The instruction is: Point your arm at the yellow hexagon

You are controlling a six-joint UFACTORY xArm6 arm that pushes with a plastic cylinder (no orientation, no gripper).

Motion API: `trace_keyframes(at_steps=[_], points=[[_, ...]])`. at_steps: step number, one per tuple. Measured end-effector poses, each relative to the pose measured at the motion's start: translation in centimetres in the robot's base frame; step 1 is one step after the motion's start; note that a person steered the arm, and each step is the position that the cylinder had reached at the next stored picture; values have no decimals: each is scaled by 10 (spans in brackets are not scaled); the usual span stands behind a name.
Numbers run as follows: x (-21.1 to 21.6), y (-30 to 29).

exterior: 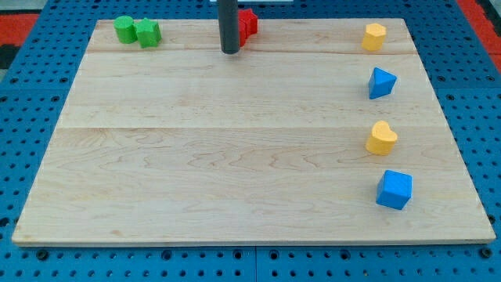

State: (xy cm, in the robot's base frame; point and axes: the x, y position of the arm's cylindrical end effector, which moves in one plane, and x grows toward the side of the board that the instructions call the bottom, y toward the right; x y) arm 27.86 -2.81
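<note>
The yellow hexagon [375,36] lies near the view's top right corner of the wooden board [196,157]. My tip [229,51] is at the view's top centre, far to the left of the hexagon. It stands just left of and in front of a red block [248,24], whose shape the rod partly hides.
A yellow heart block [382,139] lies at the right, below a blue triangular block [381,82]. A blue cube [394,189] is at the lower right. Two green blocks [137,30] touch each other at the top left.
</note>
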Motion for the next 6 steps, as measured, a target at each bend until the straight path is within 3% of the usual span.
trace_keyframes(at_steps=[3, 6], points=[[88, 71], [87, 75]])
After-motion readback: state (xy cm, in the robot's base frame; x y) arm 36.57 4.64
